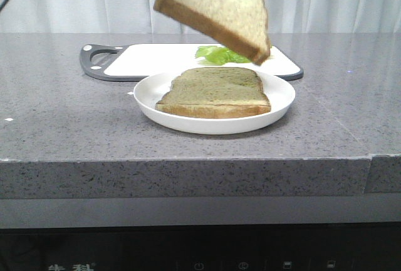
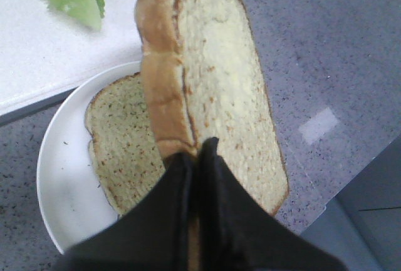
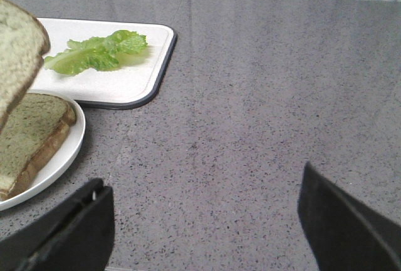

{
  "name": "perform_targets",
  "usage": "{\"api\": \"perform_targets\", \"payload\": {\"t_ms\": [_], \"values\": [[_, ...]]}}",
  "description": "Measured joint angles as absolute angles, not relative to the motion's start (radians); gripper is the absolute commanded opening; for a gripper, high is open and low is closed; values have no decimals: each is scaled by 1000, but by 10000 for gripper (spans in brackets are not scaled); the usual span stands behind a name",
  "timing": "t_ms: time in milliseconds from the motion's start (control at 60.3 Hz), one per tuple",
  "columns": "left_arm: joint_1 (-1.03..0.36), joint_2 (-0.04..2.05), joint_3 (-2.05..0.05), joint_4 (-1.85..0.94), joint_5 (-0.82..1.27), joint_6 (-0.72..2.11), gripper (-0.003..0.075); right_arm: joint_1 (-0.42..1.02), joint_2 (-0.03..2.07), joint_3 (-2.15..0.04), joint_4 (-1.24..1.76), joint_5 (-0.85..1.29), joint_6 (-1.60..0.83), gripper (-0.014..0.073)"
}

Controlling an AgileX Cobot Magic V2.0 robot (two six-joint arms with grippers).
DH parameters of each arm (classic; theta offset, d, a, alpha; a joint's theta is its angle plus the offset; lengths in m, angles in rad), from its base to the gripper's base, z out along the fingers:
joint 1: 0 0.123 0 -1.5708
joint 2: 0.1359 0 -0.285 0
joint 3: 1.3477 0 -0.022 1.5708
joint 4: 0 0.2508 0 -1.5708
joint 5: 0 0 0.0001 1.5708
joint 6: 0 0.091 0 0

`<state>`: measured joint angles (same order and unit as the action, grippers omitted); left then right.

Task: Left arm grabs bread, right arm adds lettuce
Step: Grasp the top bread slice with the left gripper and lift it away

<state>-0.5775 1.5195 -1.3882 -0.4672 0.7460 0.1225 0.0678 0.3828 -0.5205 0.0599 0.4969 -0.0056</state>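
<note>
My left gripper point(image 2: 199, 152) is shut on the bread point(image 1: 216, 9), pinching its crust edge and holding it tilted in the air above the plate. The bread also shows in the left wrist view point(image 2: 213, 89) and at the edge of the right wrist view point(image 3: 15, 55). The second, flatter slice point(image 1: 215, 92) lies on the white plate point(image 1: 276, 105). The lettuce point(image 1: 220, 54) lies on the white cutting board point(image 1: 150, 58) behind the plate; it also shows in the right wrist view point(image 3: 97, 52). My right gripper point(image 3: 203, 221) is open and empty over bare counter, right of the plate.
The cutting board has a dark grey rim and handle point(image 1: 95, 61) at its left. The grey stone counter point(image 1: 50, 108) ends in a front edge close to the camera. White curtains hang behind.
</note>
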Motion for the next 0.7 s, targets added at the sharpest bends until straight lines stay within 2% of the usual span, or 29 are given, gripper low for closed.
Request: {"api": "perform_targets", "payload": {"t_ms": [199, 298, 530, 696], "values": [[-578, 1407, -1333, -408, 673, 122, -21, 68, 383, -521, 60, 497, -6, 609], [-578, 1322, -1272, -276, 618, 75, -21, 68, 383, -521, 60, 497, -6, 609], [-578, 1130, -1117, 178, 592, -256, -21, 68, 383, -521, 60, 497, -6, 609], [-578, 1012, -1024, 365, 589, -441, -21, 68, 413, -528, 60, 495, -6, 609]]}}
